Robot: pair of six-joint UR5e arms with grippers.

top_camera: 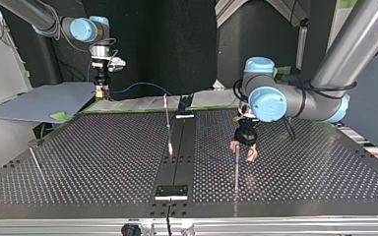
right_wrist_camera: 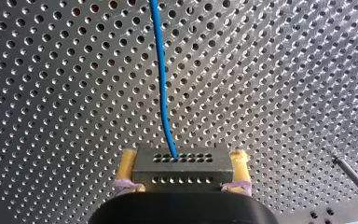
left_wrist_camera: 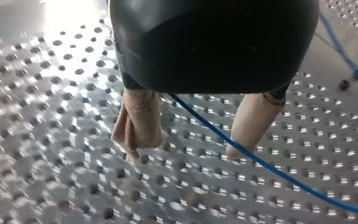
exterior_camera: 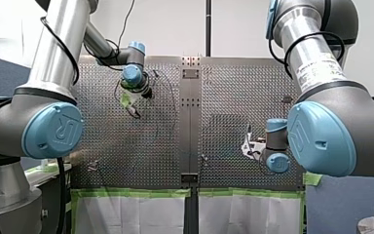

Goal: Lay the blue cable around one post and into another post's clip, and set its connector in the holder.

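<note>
In the right wrist view, clamped between the yellow pads point(right_wrist_camera: 128, 163) of my right pincer point(right_wrist_camera: 184, 161): a grey connector point(right_wrist_camera: 182, 170) with rows of small holes, the perforated tabletop point(right_wrist_camera: 51, 93) beyond it, the blue cable point(right_wrist_camera: 161, 79) leaving its upper face and leading straight away from the pincer; off to one side, a thin metal post point(right_wrist_camera: 354, 179). No such detail from the top view: there merely my right pincer point(top_camera: 101, 91), small at the view's far left, near the tabletop's far edge and a grey sheet point(top_camera: 39, 101), with the blue cable point(top_camera: 133, 86) arcing from it toward the middle. In the left wrist view, my left pincer point(left_wrist_camera: 182, 151) with beige fingers point(left_wrist_camera: 137, 123) spread apart and clamped on nothing, tips close to the tabletop, the cable passing between them, close against one finger, then on across the holes. Borne out by the top view: my left pincer point(top_camera: 243, 151) open, right of centre, a slim post point(top_camera: 236, 169) standing just in front of it toward the camera, a leaning post point(top_camera: 168, 123) farther off beside the dark centre strip point(top_camera: 179, 162); neither post visible from the left wrist. From the front view, placement only: my left pincer point(exterior_camera: 132, 108) over the far left part of the tabletop, my right pincer point(exterior_camera: 249, 144) low at the near right; fingers too small to read there, cable hardly discernible.
</note>
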